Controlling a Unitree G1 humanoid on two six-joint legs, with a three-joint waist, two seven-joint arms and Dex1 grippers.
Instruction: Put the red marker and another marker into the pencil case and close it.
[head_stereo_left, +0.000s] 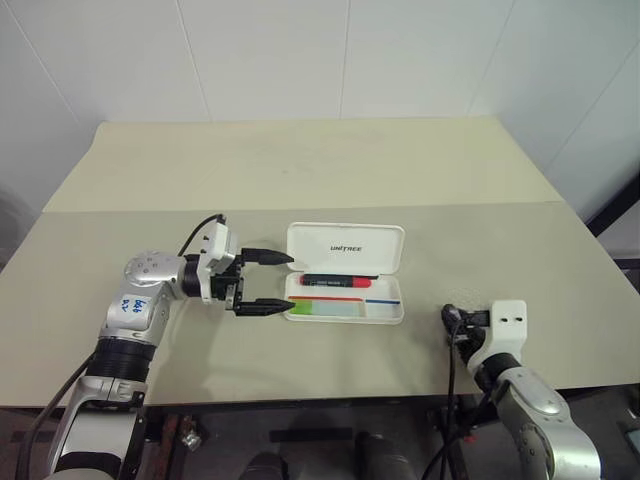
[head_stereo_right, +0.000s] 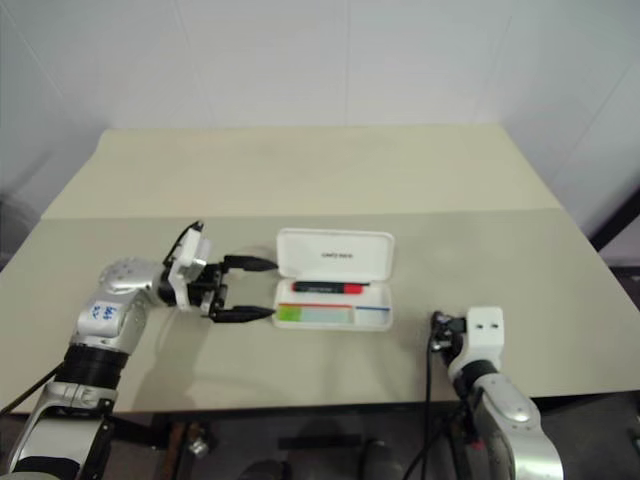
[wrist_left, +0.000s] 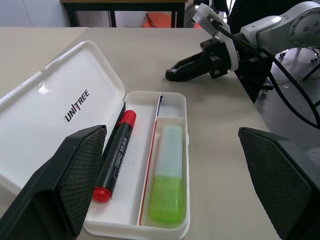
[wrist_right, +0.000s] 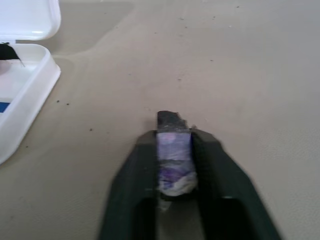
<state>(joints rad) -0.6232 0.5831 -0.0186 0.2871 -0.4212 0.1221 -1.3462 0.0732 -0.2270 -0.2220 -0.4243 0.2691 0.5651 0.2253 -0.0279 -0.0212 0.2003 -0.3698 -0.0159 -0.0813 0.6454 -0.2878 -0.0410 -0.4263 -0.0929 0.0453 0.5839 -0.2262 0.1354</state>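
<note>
Near table's front edge: pencil case open, red marker and green marker inside.
Left gripper spread beside it; right gripper clamped on small purple-grey stub. Lid closing judged next.

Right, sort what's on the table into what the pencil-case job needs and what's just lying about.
Job:
- red marker, lying in the case
- green marker, in the case beside it
- pencil case, lid open

Lying about:
- small purplish stub, pinched in the right hand

The left hand is open at the case's end, holding nothing.
</note>
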